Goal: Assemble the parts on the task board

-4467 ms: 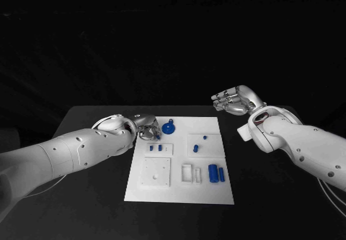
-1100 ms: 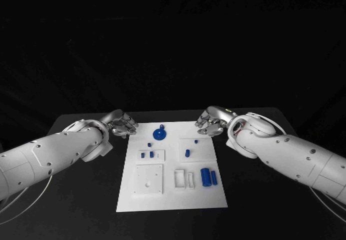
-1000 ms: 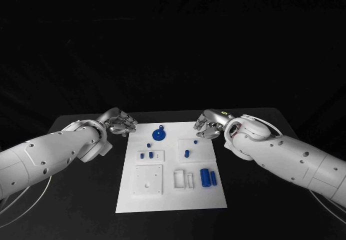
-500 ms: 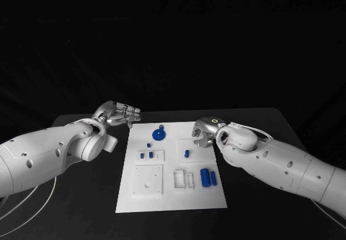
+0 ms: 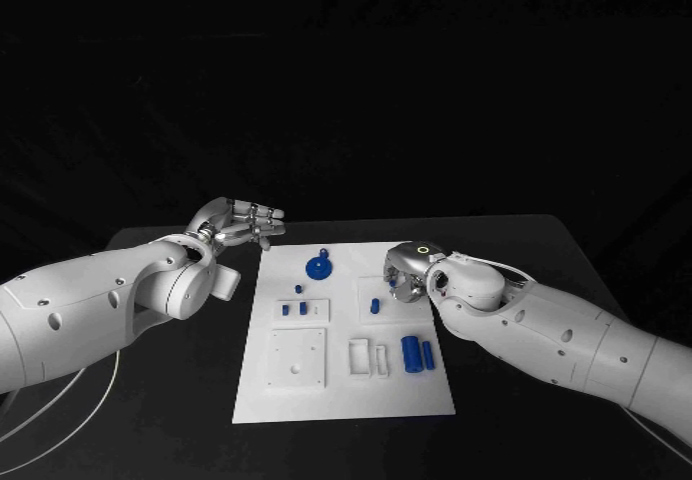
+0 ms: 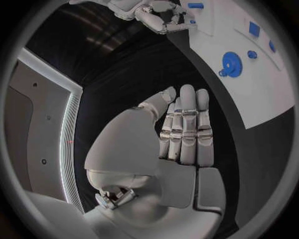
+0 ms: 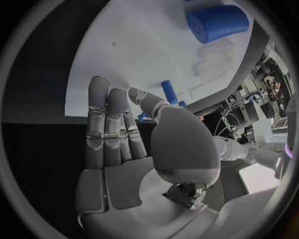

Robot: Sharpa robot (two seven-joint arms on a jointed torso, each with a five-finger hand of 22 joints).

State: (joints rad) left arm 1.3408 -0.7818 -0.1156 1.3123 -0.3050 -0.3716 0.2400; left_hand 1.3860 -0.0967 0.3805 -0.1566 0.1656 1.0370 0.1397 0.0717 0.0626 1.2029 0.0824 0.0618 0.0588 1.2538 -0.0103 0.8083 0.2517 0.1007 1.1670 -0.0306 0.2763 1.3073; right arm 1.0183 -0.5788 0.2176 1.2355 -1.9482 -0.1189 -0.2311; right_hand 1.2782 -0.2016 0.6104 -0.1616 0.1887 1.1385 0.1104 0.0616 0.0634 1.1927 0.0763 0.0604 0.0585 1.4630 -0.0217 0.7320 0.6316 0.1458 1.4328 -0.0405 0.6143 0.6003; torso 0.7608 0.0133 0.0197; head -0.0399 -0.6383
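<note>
The white task board (image 5: 346,395) lies in the middle of the black table. A blue round part with a handle (image 5: 317,266) sits near its far edge, small blue pieces (image 5: 294,309) to its left, a blue peg (image 5: 374,306) in a square recess, and two blue cylinders (image 5: 418,355) nearer me. My right hand (image 5: 404,283) is down at the board's far right part, just beyond the peg. Its fingers (image 7: 109,127) are bent, with a small blue peg between fingertips and thumb; a blue cylinder (image 7: 218,22) lies beyond them. My left hand (image 5: 242,222) is raised off the board's far left corner, fingers (image 6: 186,127) straight and empty.
White raised frames (image 5: 366,357) and a square plate with holes (image 5: 299,357) sit on the board's near half. Bare black table (image 5: 159,400) surrounds the board on all sides. In the left wrist view the board (image 6: 261,94) lies beside the hand, with the right hand (image 6: 159,12) beyond it.
My right hand has come down from beside the board's far right corner to the board near the peg. My left hand has lifted away from the board and spread its fingers.
</note>
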